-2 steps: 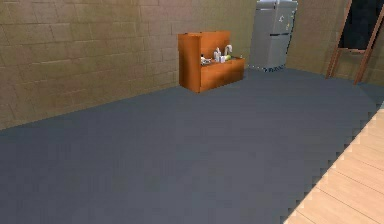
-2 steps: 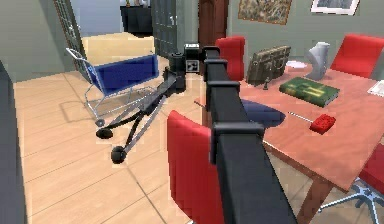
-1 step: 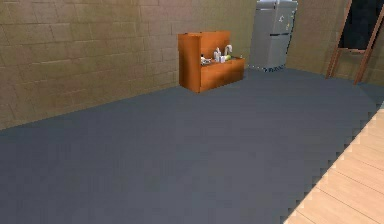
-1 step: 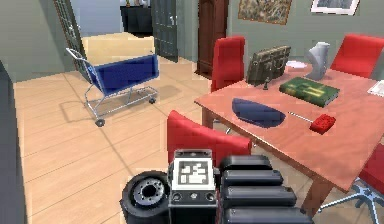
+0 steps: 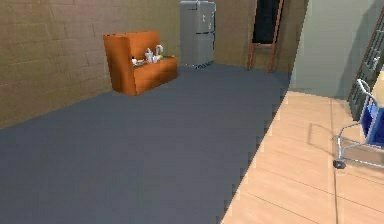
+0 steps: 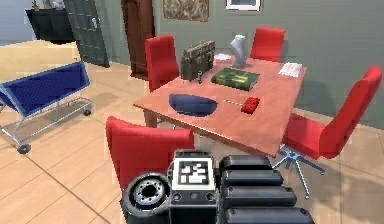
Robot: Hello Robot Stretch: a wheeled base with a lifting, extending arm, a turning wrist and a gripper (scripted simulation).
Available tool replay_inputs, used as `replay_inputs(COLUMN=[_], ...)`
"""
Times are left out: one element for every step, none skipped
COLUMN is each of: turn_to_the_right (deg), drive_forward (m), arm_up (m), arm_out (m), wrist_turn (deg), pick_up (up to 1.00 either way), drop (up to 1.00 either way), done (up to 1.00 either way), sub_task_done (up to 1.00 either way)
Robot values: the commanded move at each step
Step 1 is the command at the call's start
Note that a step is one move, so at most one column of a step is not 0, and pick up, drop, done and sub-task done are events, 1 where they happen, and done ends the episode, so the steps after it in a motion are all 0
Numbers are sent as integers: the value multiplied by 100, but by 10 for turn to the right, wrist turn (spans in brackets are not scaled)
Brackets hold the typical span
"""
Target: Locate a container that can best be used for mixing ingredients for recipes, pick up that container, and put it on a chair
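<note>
A dark blue, shallow bowl-like thing [image 6: 195,103] lies on the near left part of a reddish wooden table [image 6: 270,115] in the arm side view. Red chairs ring the table: one at the near side [image 6: 145,150], one at the left far side [image 6: 160,58], one at the back [image 6: 268,42] and a swivel one on the right [image 6: 338,120]. The arm's dark bar with a white marked square [image 6: 196,172] rises at the bottom edge. The gripper's dark body [image 6: 150,197] sits right of it, below the table's near edge. I cannot tell whether it holds anything.
On the table also lie a green book [image 6: 236,77], a small red thing [image 6: 252,104], a dark box [image 6: 200,60] and white paper [image 6: 290,69]. A blue-seated metal frame [image 6: 45,92] stands left. The forward view has an orange sofa [image 5: 140,62], a grey fridge [image 5: 197,32] and grey carpet [image 5: 130,150].
</note>
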Motion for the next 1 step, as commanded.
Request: replay_inputs(turn_to_the_right=[0], drive_forward=[0], arm_up=[0], arm_out=[28], wrist_turn=[0], pick_up=[0], drop=[0], done=[0], sub_task_done=[0])
